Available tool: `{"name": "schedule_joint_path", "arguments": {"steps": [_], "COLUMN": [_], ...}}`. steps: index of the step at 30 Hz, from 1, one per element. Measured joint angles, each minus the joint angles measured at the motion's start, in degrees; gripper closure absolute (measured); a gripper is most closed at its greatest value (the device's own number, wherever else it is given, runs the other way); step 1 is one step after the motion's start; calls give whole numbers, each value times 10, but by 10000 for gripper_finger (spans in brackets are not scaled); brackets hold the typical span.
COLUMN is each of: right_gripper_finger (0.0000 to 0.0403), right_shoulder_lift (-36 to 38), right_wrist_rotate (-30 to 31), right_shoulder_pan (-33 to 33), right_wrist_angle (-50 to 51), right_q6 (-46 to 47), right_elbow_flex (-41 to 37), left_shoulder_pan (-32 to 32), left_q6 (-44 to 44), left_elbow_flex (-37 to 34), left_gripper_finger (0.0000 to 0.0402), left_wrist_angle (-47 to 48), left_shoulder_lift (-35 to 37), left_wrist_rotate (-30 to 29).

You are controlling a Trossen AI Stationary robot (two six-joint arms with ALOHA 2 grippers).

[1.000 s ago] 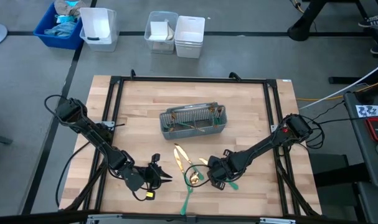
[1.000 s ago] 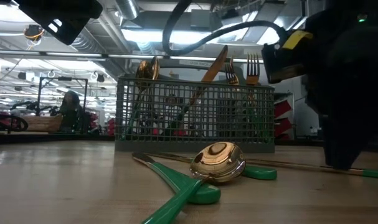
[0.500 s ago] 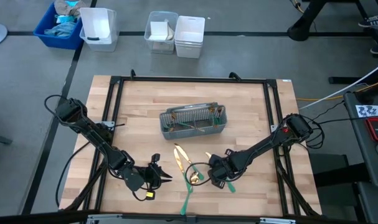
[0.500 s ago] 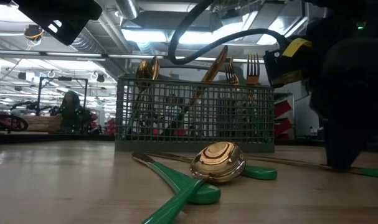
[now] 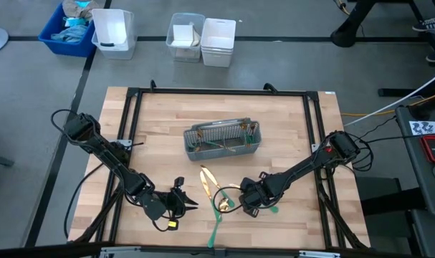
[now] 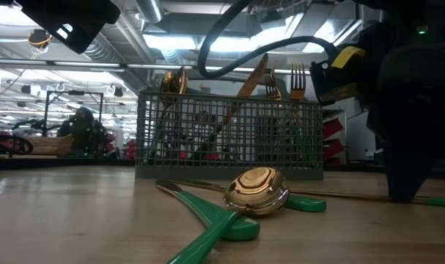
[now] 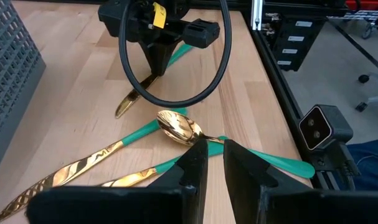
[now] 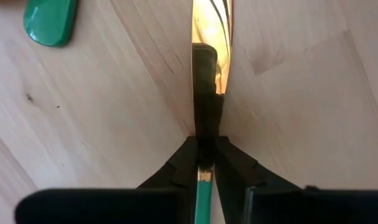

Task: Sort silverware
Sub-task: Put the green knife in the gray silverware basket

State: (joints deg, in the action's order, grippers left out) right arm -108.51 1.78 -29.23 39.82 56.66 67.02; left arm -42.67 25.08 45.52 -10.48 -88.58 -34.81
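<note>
One piece was in hand: the right pincer [image 8: 204,146] had its fingers [image 8: 184,163] pressed together on a slim knife [image 8: 212,37], as it appeared to be, just where the gold blade met the teal-green handle. The knife lay flat on the table [image 5: 160,129], blade running out ahead of the pincer and handle trailing back beneath it.

To do the step well, I judged the grip should be firm before any lift, since the metal looked smooth and thin and could pivot or slip between the fingers. A straight lift would clear the loose pieces lying just beside the pincer, a spoon [image 7: 179,127] among them. The piece would then need tipping upright, handle down, over the grey mesh caddy [image 5: 224,140], which stood beyond the pincer and already held several pieces on end.

The silverware looked polished, with mirror-bright gold heads and glossy green handles that widened to rounded ends.

The left pincer [image 7: 210,155] waited well off to the side of the right one, its fingers slightly apart with nothing between them.
</note>
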Motion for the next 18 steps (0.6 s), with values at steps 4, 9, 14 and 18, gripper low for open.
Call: {"name": "schedule_joint_path", "arguments": {"steps": [4,9,14,18], "right_gripper_finger": [358,342,339,359], "right_shoulder_lift": [0,-1,-1,-1], "right_wrist_rotate": [1,7,8,13], "right_shoulder_pan": [0,0,0,0], "right_wrist_angle": [-2,-8,-9,-10], "right_q6": [-14,-16,-17,-17], "right_elbow_flex": [0,-1,-1,-1], "left_shoulder_pan": [0,0,0,0], "left_q6": [0,0,0,0], "left_elbow_flex": [0,0,0,0], "left_gripper_finger": [357,357,357,357], "left_wrist_angle": [0,0,0,0], "left_shoulder_lift": [0,0,0,0], "left_wrist_rotate": [0,0,0,0]}}
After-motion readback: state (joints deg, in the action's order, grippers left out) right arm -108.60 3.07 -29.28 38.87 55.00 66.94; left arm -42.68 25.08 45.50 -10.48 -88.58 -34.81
